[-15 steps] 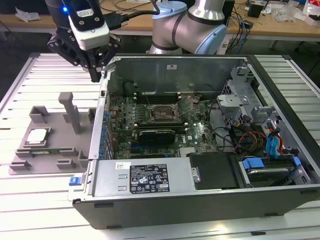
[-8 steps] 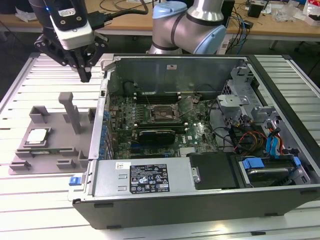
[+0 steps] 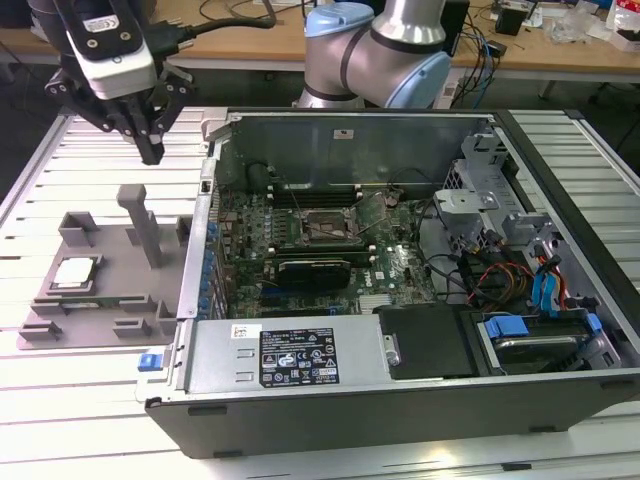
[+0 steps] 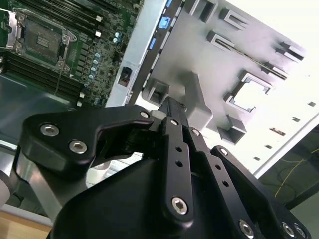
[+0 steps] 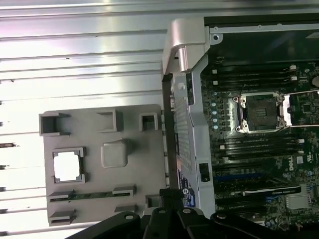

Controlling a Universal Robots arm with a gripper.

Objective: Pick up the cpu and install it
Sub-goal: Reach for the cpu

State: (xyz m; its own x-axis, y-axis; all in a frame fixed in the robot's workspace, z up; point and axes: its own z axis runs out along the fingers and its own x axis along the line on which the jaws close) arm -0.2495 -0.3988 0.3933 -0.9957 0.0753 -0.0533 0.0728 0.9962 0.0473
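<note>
Exterior view — my gripper (image 3: 152, 155) is hanging above the gray fixture tray (image 3: 112, 300), near its upright post (image 3: 142, 225), fingers drawn together to one point and carrying nothing. The cpu (image 3: 75, 272) is lying flat in a square pocket of that tray, toward the exterior view's left, well apart from my fingertips. The open computer case (image 3: 400, 400) is standing just beside the tray, on the exterior view's right, with the socket (image 3: 325, 228) sitting on its green motherboard.

First wrist view — the cpu (image 5: 67, 166) is showing as a bright square, seated in its pocket.

Second wrist view — my fingers (image 4: 173, 112) are pressing together, close to the post.
</note>
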